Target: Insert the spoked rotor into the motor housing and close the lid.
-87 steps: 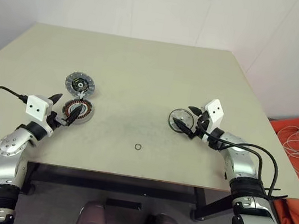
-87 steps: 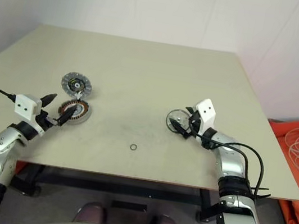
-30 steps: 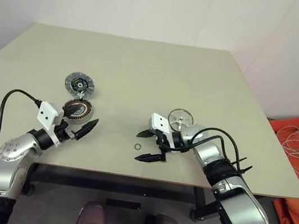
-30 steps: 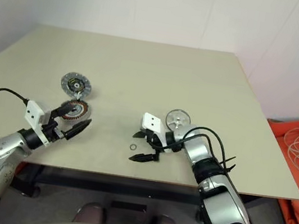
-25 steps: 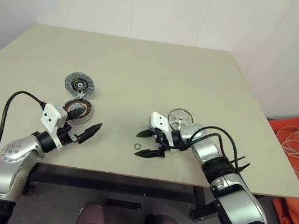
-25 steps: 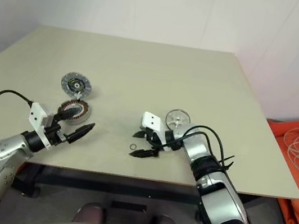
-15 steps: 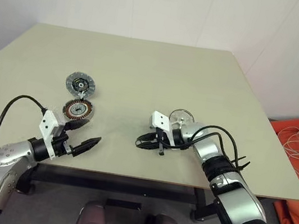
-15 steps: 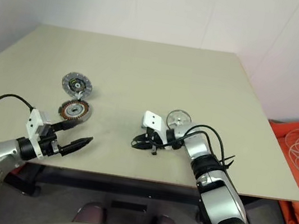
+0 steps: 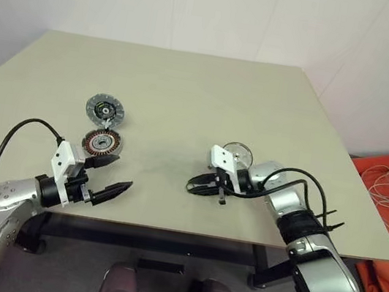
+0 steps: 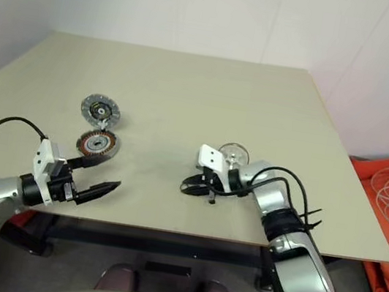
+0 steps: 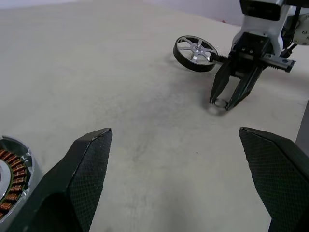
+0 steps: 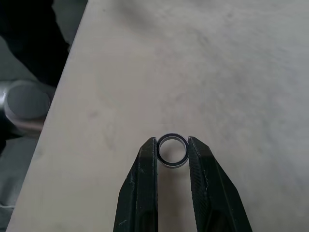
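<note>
While the left gripper (image 9: 110, 178) hovers level with black fingers spread, the right gripper (image 12: 172, 151) angles down, pinching a small dark metal ring (image 12: 172, 150).

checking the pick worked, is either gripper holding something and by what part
The right gripper holds a small metal ring, its fingertips pinching the ring's outer edge on opposite sides. The left gripper is open and holds nothing.

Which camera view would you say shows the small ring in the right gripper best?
The right wrist view: the small ring sits pinched between the right gripper fingertips. The left wrist view shows it small and distant; the head views barely resolve it.
</note>
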Motion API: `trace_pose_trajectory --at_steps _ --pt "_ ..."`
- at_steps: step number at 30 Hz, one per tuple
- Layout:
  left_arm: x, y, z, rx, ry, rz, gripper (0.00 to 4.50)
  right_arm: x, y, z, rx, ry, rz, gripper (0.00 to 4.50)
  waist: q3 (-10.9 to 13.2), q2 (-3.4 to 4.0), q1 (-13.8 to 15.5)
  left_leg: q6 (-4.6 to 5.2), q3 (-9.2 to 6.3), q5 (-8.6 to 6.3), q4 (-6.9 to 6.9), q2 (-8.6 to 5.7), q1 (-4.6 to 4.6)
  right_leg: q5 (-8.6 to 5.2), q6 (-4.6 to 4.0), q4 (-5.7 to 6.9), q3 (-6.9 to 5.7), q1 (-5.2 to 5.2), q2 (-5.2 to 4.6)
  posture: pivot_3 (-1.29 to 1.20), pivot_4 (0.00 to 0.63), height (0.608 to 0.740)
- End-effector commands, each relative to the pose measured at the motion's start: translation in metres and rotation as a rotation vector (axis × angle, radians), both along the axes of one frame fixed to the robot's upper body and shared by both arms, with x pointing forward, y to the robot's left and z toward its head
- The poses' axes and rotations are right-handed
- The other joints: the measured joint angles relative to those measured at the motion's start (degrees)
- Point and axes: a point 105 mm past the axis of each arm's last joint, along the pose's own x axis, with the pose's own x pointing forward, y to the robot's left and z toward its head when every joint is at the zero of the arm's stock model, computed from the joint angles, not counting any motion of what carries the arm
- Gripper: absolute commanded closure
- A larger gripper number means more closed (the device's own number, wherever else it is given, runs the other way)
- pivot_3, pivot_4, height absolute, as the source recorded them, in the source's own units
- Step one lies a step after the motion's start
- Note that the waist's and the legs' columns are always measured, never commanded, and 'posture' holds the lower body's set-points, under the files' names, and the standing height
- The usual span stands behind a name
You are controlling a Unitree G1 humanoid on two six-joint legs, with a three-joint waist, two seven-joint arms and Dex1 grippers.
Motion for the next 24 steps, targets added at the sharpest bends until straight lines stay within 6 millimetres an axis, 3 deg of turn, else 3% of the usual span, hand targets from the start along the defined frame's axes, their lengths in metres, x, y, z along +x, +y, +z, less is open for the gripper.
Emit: trace_pose_trajectory --at_steps 1,16,24 --pt "0.002 0.003 0.011 0.004 -0.05 -0.017 0.0 0.001 -0.012 0.022 0.046 -0.041 -0.031 3.91 0.0 0.0 0.02 0.0 0.0 0.0 0.0 0.0 0.0 -0.07 0.12 0.0 0.0 0.0 0.0 0.0 0.0 0.74" --pt "0.005 0.017 0.002 0.011 -0.046 -0.013 0.0 0.015 -0.079 0.015 -0.035 0.008 -0.295 3.91 0.0 0.0 0.09 0.0 0.01 0.0 0.02 -0.02 0.02 -0.09 0.16 -0.01 0.01 0.03 0.0 0.0 0.0 0.74" --pt "0.007 0.02 0.001 0.017 -0.041 0.003 0.0 0.015 -0.091 0.01 -0.059 0.035 -0.319 1.23 0.0 0.07 0.08 0.0 0.03 0.0 0.03 -0.01 0.03 -0.09 0.17 0.0 0.01 0.02 0.0 0.0 0.0 0.74"
